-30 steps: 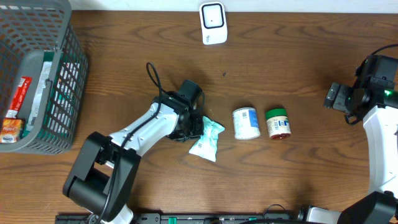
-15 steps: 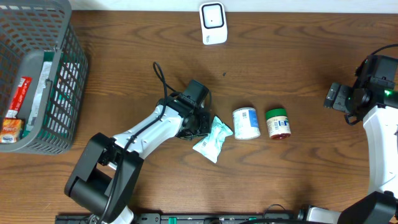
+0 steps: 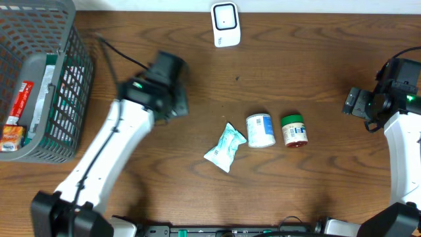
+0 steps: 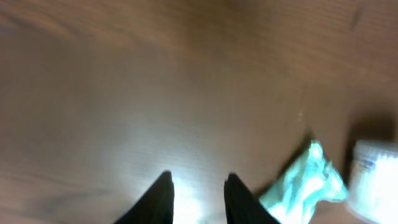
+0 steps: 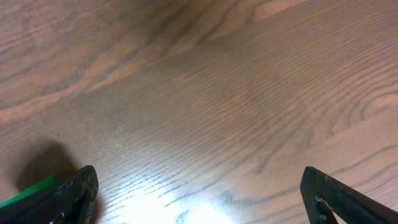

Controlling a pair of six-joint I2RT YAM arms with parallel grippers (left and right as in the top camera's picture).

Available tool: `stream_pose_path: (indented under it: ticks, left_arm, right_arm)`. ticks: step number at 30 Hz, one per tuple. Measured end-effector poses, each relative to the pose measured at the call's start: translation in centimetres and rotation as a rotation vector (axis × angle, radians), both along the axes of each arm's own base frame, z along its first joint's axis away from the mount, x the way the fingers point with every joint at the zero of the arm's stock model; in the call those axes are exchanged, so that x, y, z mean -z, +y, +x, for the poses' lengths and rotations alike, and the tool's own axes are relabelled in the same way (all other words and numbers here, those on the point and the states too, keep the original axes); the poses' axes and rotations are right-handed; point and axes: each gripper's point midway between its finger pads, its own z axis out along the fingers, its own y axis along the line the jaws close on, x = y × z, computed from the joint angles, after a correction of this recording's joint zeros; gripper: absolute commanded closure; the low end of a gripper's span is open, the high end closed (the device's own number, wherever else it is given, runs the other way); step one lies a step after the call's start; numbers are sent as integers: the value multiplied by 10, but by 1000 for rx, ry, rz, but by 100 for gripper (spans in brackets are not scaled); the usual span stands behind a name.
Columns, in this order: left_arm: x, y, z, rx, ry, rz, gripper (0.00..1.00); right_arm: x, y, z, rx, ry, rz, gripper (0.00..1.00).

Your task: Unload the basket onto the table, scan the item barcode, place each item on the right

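Dark brown wood grain covers the tabletop (image 3: 309, 59) in every view, smooth and faintly glossy where the wrist lights fall on it. The biggest thing it carries is a grey mesh basket (image 3: 72, 79) at the far left corner. Flat packets show through its open lattice walls, one of them red and one orange.

Next in size are the two white-shelled arms. The left arm (image 3: 108, 148) reaches from the near edge toward the left-middle of the tabletop, and the right arm (image 3: 402, 148) stands along the right edge. The left gripper (image 4: 197, 180) hangs over bare wood, its black fingers a narrow gap apart with nothing between them; its view is blurred. The right gripper (image 5: 198, 174) is spread wide and empty, with only wood grain between its fingers.

Three goods lie in a row near the middle of the tabletop, neither gripper touching them. A crinkled teal-and-white pouch (image 3: 225, 147) lies flat and tilted at the left end, well apart from the left gripper. Just beside it is a squat white can (image 3: 260, 130) with a blue label. Next comes a small jar (image 3: 294, 130) with a green lid and a white label, its lid toward the far edge.

A small white scanner (image 3: 225, 25) with rounded corners stands at the middle of the far edge. Bare wood lies between it and the row.
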Motion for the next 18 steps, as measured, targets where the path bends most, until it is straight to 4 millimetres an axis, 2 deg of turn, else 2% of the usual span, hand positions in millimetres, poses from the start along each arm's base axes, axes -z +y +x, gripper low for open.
stream_pose_path:
  ticks: [2, 4, 6, 7, 9, 11, 18]
  left_arm:
    - [-56, 29, 19, -48, -90, 2, 74]
    - [-101, 54, 28, -99, -177, 2, 73]
    - [-153, 84, 42, -177, -319, -4, 73]
    - [-183, 106, 46, -228, -406, -1, 69]
    - [-216, 136, 46, -304, -509, 11, 67]
    - [-236, 168, 46, -380, -584, 31, 67]
    - [-220, 245, 38, -571, -539, 87, 66]
  right_arm:
    - [0, 0, 0, 0, 0, 0, 1]
    - [0, 0, 0, 0, 1, 0, 1]
    - [0, -1, 0, 3, 1, 0, 1]
    - [0, -1, 0, 2, 1, 0, 1]
    - [0, -1, -1, 2, 1, 0, 1]
    - [0, -1, 0, 2, 1, 0, 1]
    - [0, -1, 0, 2, 1, 0, 1]
